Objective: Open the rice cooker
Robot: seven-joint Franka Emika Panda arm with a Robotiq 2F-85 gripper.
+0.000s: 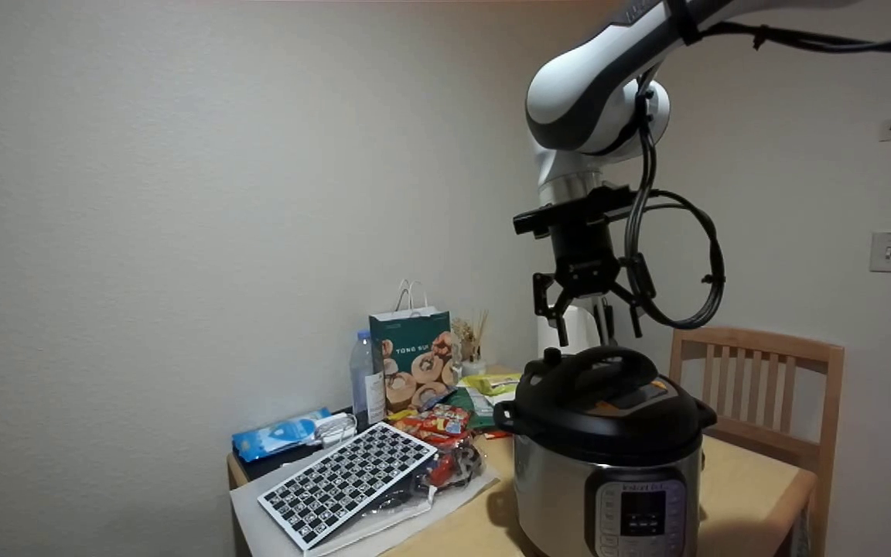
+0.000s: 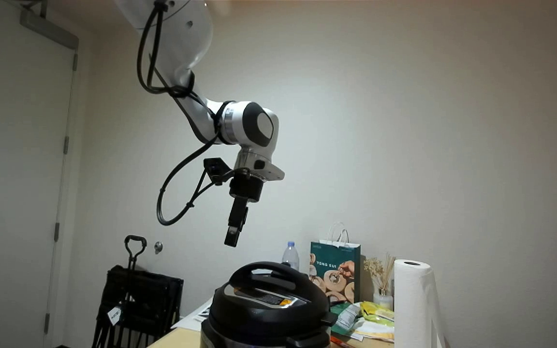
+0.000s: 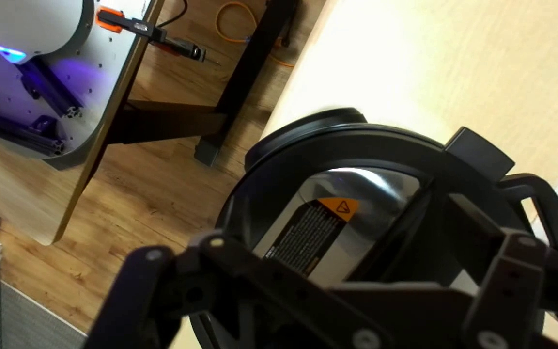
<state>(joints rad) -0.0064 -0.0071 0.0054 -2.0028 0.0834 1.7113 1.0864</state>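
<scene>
The rice cooker [image 1: 554, 495] is a steel pot with a domed black lid and a dark front panel. It stands on the table; its lid also shows in an exterior view [image 2: 264, 316] and in the wrist view [image 3: 385, 145]. The lid sits on the pot. Its black top handle [image 1: 612, 356] arches over the middle and also shows in an exterior view [image 2: 283, 273]. My gripper [image 1: 600, 330] hangs above the lid, pointing down, apart from it, with fingers spread and nothing between them. It also shows in an exterior view [image 2: 231, 238] and the wrist view [image 3: 356, 213].
A checkered board [image 1: 349, 483], snack packets [image 1: 445, 422], a bottle [image 1: 363, 371] and a green paper bag [image 1: 414, 360] lie or stand on the table [image 1: 755, 472]. A paper towel roll [image 2: 414, 304] stands near the cooker. A wooden chair [image 1: 762, 336] is behind.
</scene>
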